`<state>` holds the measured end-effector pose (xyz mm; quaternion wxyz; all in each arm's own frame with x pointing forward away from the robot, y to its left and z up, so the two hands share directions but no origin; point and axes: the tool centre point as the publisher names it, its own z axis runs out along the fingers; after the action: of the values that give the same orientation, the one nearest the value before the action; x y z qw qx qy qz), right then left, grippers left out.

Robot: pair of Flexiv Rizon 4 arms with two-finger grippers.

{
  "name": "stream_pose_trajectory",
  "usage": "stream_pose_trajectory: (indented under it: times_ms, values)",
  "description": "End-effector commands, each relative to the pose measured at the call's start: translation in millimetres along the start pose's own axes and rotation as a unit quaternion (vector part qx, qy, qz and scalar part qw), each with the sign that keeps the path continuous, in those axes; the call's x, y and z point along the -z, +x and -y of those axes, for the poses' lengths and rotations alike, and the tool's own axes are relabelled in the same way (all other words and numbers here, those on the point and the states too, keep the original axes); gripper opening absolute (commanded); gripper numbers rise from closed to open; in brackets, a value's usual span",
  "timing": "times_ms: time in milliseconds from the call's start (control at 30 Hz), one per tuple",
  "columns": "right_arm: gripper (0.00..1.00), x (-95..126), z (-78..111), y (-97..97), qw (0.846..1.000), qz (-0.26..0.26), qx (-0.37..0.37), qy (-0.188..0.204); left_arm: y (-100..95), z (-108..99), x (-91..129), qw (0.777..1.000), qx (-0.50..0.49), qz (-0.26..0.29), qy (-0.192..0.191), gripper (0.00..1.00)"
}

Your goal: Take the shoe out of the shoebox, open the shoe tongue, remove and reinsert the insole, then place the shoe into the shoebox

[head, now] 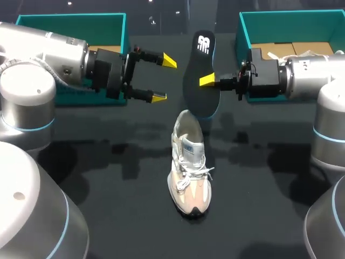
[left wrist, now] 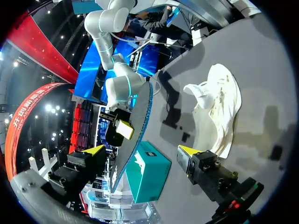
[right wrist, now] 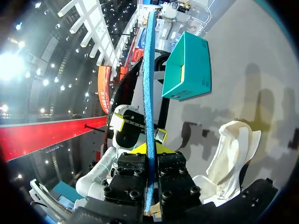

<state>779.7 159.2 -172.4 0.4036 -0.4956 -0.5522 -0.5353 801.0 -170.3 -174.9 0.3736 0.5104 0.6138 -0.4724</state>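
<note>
right gripper (head: 209,81): fingers clamped on black insole (head: 195,62), held above table (head: 108,183) | left gripper (head: 164,79): fingers wide apart, holding nothing, 9 o'clock of insole | sneaker (head: 188,167): upright on table, 6 o'clock of insole

The left tool (left wrist: 141,150) stands open, the insole (left wrist: 139,116) edge-on ahead of it, the shoe (left wrist: 219,107) lying beyond.

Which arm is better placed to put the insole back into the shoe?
Right: the right gripper is shut on the insole, whose lower end hangs over the shoe; the left gripper is open and empty.
</note>
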Motion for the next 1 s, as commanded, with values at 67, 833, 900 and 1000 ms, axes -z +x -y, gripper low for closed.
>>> stream_pose_trajectory:
  times_ms: [67, 833, 900, 1000]
  values:
    - [0.0, -1, 0.4, 0.5, 1.0, 0.002, -0.001, 0.0, -0.3, 2, 0, 1.0, 0.026, -0.009, -0.001, 1.0]
    - [0.0, -18, -10.9, -17.5, 0.983, 0.059, 0.157, -0.08, 33.1, -12, 56, 0.833, 0.481, -0.273, 0.003, 1.0]
    - [0.0, -20, -14.5, -21.5, 0.979, 0.1, 0.158, -0.084, 33.1, -12, 56, 0.833, 0.481, -0.273, 0.003, 1.0]
    - [0.0, -20, -14.5, -21.5, 0.979, 0.1, 0.158, -0.084, 33.1, -12, 56, 0.833, 0.481, -0.273, 0.003, 1.0]
